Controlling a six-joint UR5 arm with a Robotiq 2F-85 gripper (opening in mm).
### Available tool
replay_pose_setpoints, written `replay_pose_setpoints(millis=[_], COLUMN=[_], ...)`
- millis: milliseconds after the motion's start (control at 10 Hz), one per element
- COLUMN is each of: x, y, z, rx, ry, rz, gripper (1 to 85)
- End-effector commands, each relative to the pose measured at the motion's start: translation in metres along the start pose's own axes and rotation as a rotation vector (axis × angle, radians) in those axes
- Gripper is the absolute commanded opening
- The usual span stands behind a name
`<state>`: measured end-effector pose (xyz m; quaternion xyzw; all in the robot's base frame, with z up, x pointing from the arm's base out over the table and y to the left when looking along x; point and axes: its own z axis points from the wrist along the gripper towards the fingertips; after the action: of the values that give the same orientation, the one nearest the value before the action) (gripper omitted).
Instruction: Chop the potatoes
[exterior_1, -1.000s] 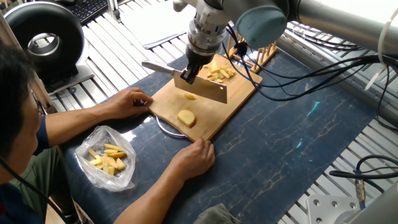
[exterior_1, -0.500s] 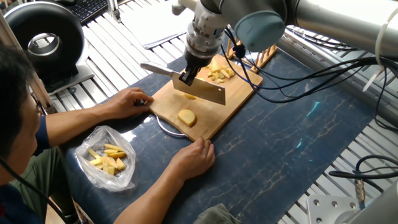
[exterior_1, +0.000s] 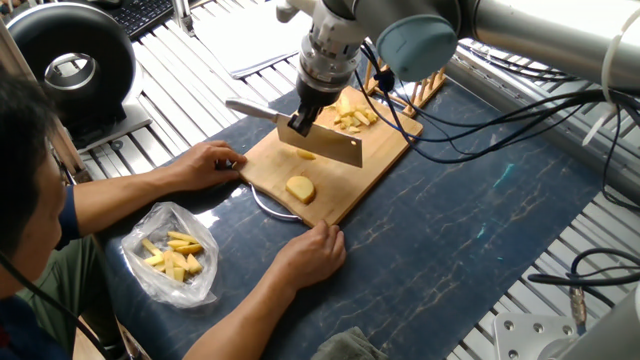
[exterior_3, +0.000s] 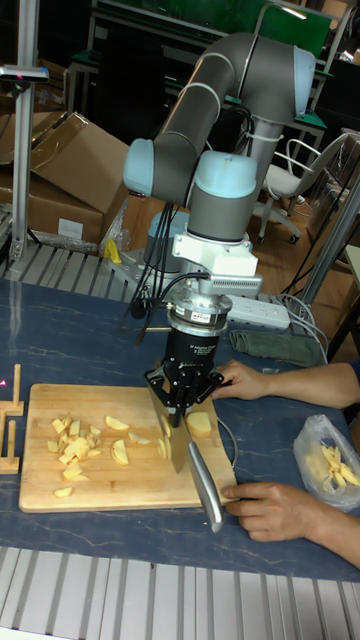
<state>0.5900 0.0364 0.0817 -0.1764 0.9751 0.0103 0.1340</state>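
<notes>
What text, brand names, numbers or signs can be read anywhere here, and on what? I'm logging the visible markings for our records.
None can be read.
Gripper body: a small pale marking shows in the tall fixed view, too blurred to read.
Cardboard boxes behind the table: no legible print.
Knife, cutting board, plastic bag: no text shows.

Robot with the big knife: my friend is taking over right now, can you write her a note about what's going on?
Gripper: shut on the cleaver, blade over the cutting board.
Person's hands steady the board's near edge.
Done: pile of chopped potato pieces at the board's far end.
Left: one large potato chunk near the front, a small piece at the blade.
Bagged pieces sit off the board.
</notes>
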Motion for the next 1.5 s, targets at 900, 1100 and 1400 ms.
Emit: replay_pose_setpoints(millis=[900, 1100, 1400], x=[0.012, 0.017, 0.005], y=[0.004, -0.007, -0.011], z=[0.017, -0.003, -0.015], rx=[0.002, 0.0, -0.004], ry=[-0.048, -0.019, -0.014], rz=[0.02, -0.025, -0.02], gripper=[1.0, 1.0, 1.0])
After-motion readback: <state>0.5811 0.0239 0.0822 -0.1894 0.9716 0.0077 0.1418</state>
